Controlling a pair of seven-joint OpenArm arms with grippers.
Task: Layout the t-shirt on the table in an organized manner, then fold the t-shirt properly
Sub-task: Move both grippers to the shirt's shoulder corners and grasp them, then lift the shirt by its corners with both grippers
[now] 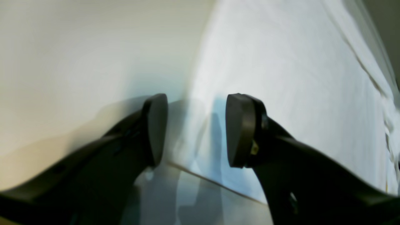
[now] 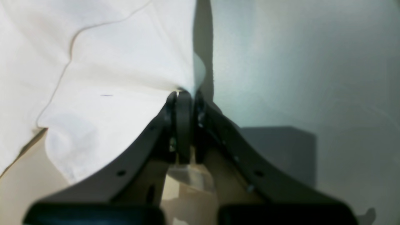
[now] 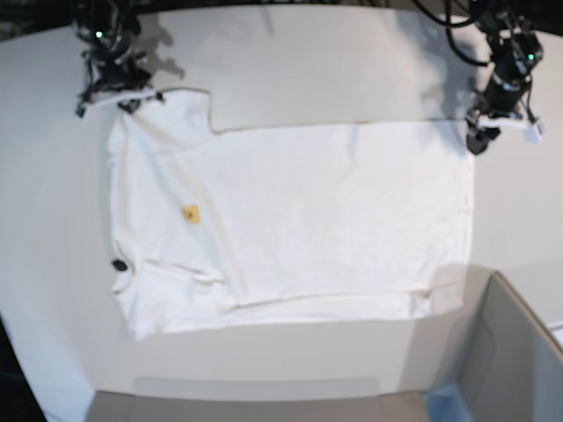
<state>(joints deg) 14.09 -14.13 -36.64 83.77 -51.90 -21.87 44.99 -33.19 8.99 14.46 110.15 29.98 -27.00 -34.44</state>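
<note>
The white t-shirt [image 3: 308, 211] lies spread flat on the white table [image 3: 308, 61], with an orange mark [image 3: 190, 214] and a small black tag [image 3: 120, 265] near its left side. My right gripper [image 3: 123, 99] is at the shirt's far left corner. In the right wrist view it [image 2: 184, 95] is shut on an edge of the t-shirt [image 2: 125, 62], and creases run into the pinch. My left gripper [image 3: 481, 141] hangs at the far right corner. In the blurred left wrist view it [image 1: 197, 131] is open above the edge of the t-shirt [image 1: 281, 78], holding nothing.
A grey box corner [image 3: 519, 352] stands at the near right, just past the shirt's corner. Bare table [image 1: 78, 62] lies outside the shirt beside the left gripper, and more table [image 2: 297, 62] beside the right one. The table's curved edge runs down the left.
</note>
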